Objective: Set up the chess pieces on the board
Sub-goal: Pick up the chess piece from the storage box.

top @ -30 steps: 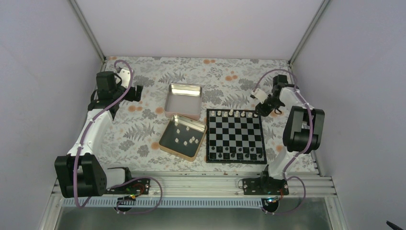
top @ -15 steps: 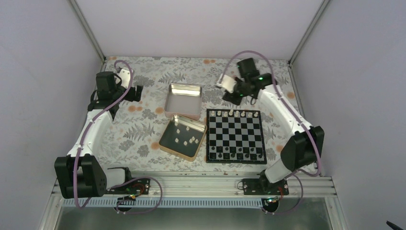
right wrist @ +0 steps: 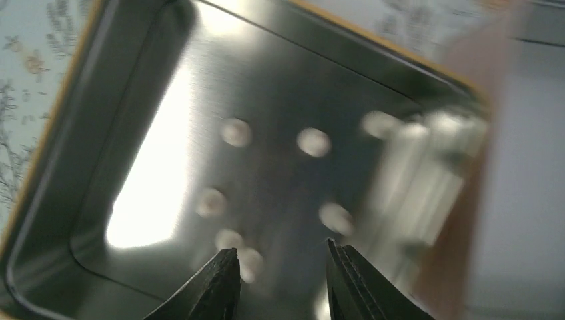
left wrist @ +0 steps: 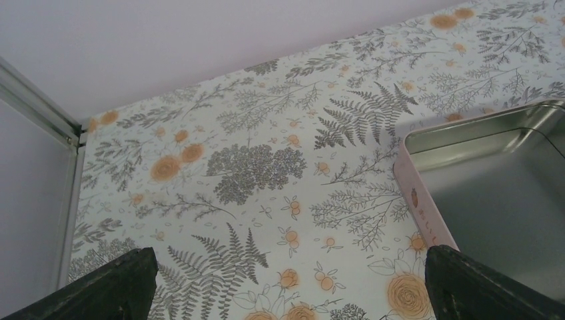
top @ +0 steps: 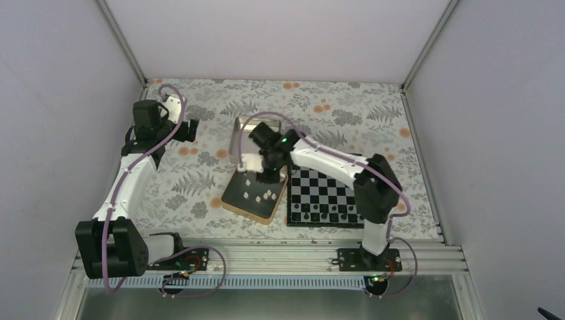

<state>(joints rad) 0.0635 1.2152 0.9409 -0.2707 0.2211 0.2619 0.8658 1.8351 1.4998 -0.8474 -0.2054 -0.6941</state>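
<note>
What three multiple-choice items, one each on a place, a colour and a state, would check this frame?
1. The right gripper hangs over: A the board; B the tin with loose chess pieces; C the far corner.
2. Those pieces are: A cream-white; B red; C blue.
3. The left gripper is: A open and empty; B shut on a piece; C shut on a tin.
Answers: B, its wrist view shows the tin's floor under it; A, pale dots on the metal; A, its jaws stand wide apart with only tablecloth between.
</note>
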